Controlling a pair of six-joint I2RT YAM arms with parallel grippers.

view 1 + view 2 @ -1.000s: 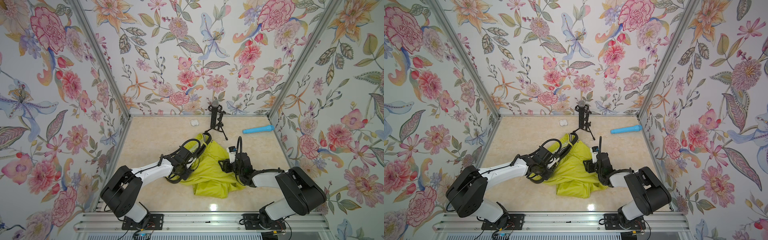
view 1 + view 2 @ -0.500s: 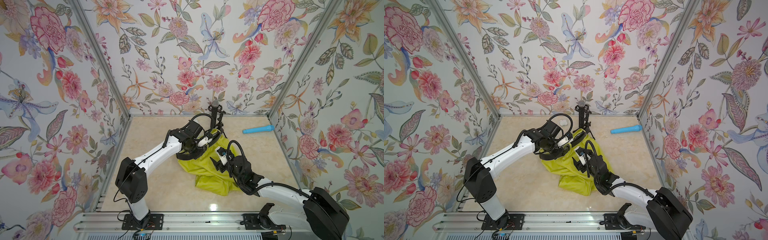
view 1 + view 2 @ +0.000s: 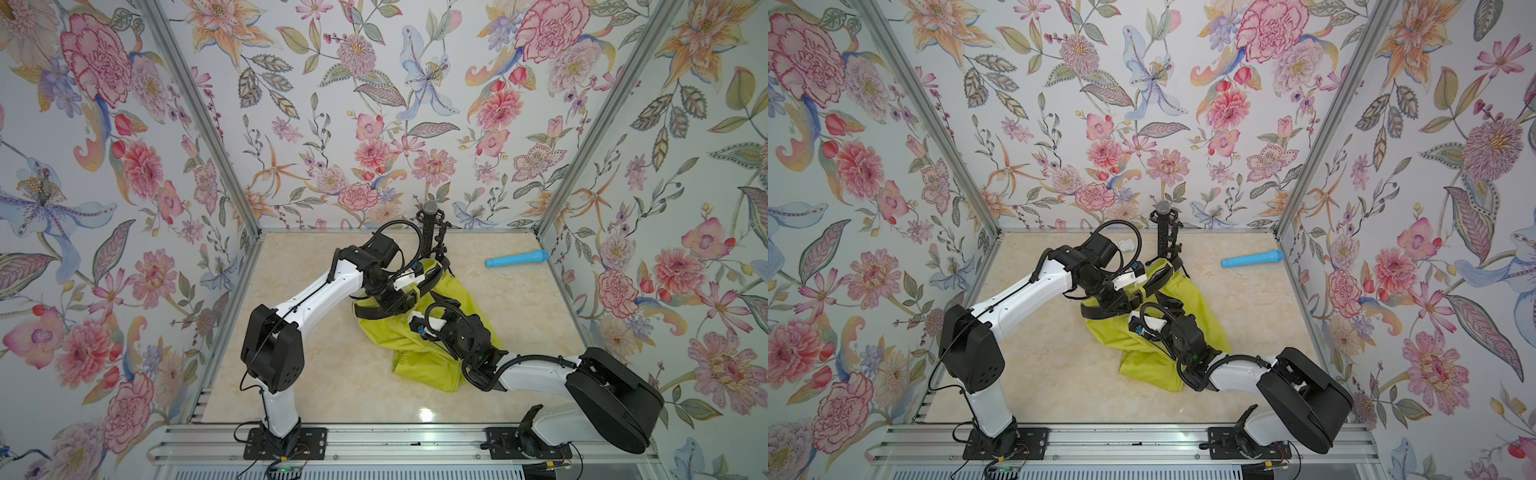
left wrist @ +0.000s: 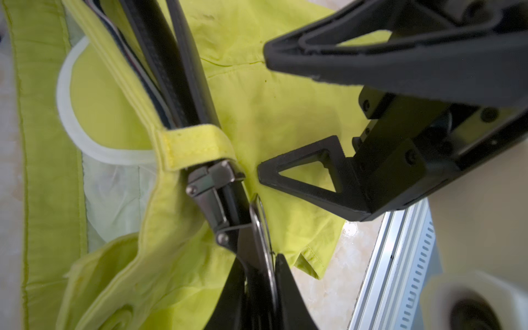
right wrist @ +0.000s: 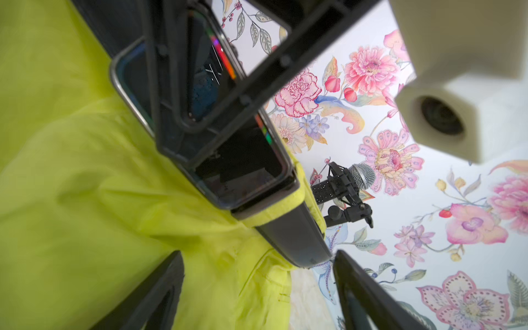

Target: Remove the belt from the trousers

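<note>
Belt [image 4: 183, 71] along trousers [image 4: 114, 108], long axis toward rear wall [image 3: 374, 124]; left pincer [image 4: 258, 265] clamps it; right pincer [image 4: 263, 114] wide, empty.

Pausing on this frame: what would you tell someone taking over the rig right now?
Left gripper: shut on the belt at its buckle.
Right gripper: open, empty, beside a belt loop.
Trousers: crumpled under both grippers, with the belt still threaded through that loop.
Done: buckle end gripped.
To do: draw the belt out of the loops, probably with the right gripper pinning the trousers.
</note>
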